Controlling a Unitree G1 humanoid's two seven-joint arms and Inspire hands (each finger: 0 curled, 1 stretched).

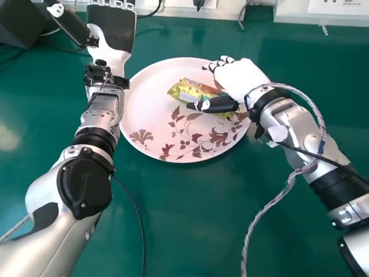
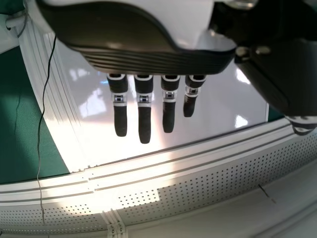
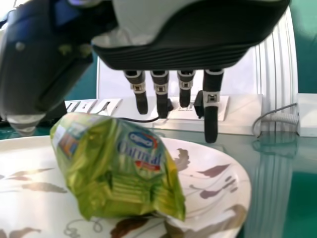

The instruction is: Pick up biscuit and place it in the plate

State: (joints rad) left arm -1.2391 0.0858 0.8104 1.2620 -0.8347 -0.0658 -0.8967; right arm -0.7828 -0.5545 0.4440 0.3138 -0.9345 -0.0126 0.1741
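The right hand [image 1: 237, 79], released, is by the biscuit [image 1: 190, 90] on the plate [image 1: 149, 104] and should lift gently, thumb [image 1: 220, 104] clear; the left hand [image 1: 113, 29], fingers extended, can wait.

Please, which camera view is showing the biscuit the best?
The right wrist view: the biscuit is large there, with nothing in front of it. The head view shows it smaller, from above, on the plate, partly covered by the right hand.
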